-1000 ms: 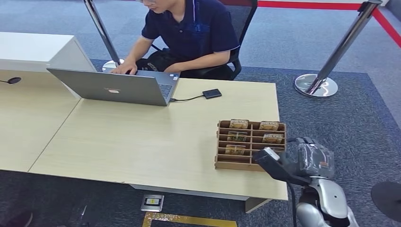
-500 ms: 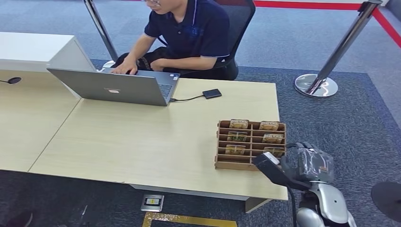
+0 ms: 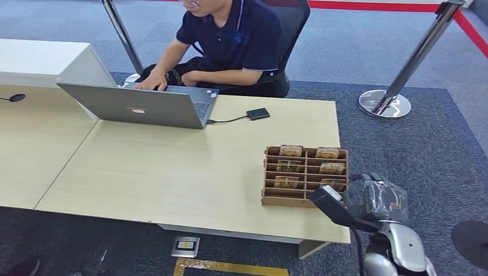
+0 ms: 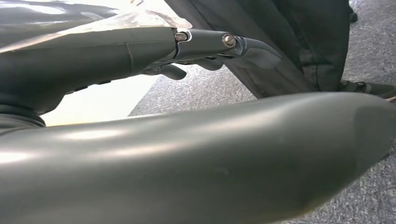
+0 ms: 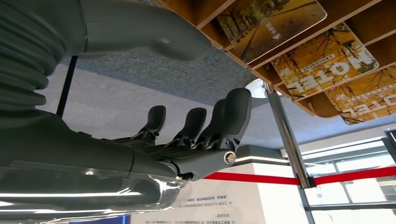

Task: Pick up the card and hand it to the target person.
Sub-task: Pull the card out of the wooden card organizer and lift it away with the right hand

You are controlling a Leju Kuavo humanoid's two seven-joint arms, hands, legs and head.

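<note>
Several yellow hotel cards (image 3: 286, 181) stand in the slots of a wooden rack (image 3: 288, 201) near the table's front right corner. My right hand (image 3: 345, 210) hovers just off the rack's front right corner, fingers apart, holding nothing. In the right wrist view that hand (image 5: 187, 135) sits close to the cards (image 5: 327, 60) without touching them. The target person (image 3: 236, 40) sits behind the table, typing on a laptop (image 3: 144, 106). My left hand (image 4: 219, 46) hangs beside my body, empty, with its fingers stretched out.
The light wooden table (image 3: 172, 167) also carries a small black device (image 3: 258, 113) cabled to the laptop. Two metal stanchions (image 3: 397, 80) (image 3: 124, 40) stand on the carpet behind the table. A white counter (image 3: 40, 60) stands at the far left.
My right hand has sunk slightly and drifted a little to the right beside the rack. The person has shifted slightly in the chair.
</note>
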